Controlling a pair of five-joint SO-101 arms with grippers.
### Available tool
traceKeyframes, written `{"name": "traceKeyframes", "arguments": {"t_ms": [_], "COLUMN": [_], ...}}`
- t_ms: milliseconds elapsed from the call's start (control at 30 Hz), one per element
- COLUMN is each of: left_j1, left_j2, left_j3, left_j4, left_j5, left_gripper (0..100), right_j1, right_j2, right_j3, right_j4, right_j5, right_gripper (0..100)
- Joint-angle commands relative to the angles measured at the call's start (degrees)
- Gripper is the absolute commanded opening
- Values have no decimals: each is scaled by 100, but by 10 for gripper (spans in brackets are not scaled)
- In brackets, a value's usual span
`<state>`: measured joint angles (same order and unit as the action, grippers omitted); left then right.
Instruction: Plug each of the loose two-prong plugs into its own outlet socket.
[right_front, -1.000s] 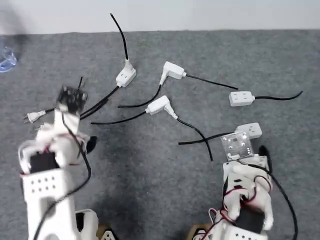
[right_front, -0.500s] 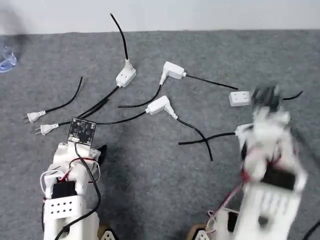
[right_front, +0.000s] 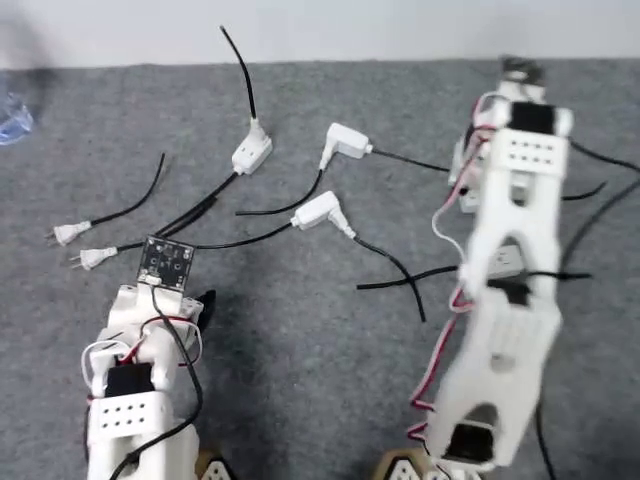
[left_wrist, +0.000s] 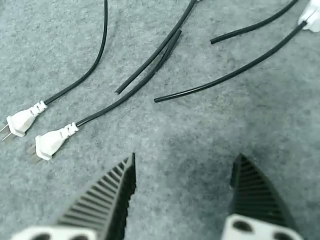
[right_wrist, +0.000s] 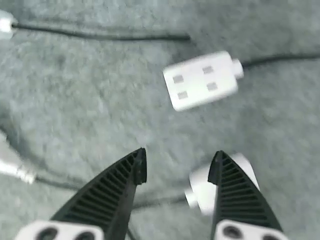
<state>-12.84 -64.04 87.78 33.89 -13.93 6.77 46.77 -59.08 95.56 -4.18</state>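
Two loose white two-prong plugs (right_front: 68, 233) (right_front: 92, 258) lie on the grey carpet at the left, also seen in the left wrist view as one plug (left_wrist: 22, 122) and the other plug (left_wrist: 50, 142). My left gripper (left_wrist: 182, 175) stands open just short of them, holding nothing. White outlet sockets on black cords lie at mid-table: one socket (right_front: 252, 152), a second socket (right_front: 345, 142) and a third socket (right_front: 318, 210). My right arm (right_front: 520, 170) stretches toward the back right. Its gripper (right_wrist: 179, 165) is open above a two-outlet socket (right_wrist: 202, 80), with another socket (right_wrist: 240, 167) beside one finger.
Black cords (right_front: 400, 270) cross the carpet between the two arms. A clear object (right_front: 12, 118) sits at the far left edge. A pale wall (right_front: 320, 30) bounds the carpet at the back.
The right arm has swung from the front right out toward the back, over the right-hand sockets. The left arm pulled back from the plugs a second ago and has since held still.
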Motion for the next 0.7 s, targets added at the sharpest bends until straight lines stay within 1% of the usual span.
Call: {"name": "traceKeyframes", "arguments": {"t_ms": [0,100,167,300,500,667], "left_j1": [185,220,220,220,220,220], "left_j2": [-79,-88,-88,-88,-88,-88], "left_j3": [40,75,75,75,84,84], "left_j4": [-273,-290,-290,-290,-290,-290], "left_j5": [0,-167,-167,-167,-167,-176], "left_gripper": [291,291,291,291,291,291], "right_j1": [-4,-4,22,312,505,585], "right_j2": [1297,2176,2369,2413,2422,2422], "right_j3": [-2681,-3780,-3657,-3244,-2769,-2048], "right_j4": [453,611,479,189,-101,-611], "right_j5": [141,510,642,765,1073,1257], "right_gripper": [202,203,230,314,314,314]}}
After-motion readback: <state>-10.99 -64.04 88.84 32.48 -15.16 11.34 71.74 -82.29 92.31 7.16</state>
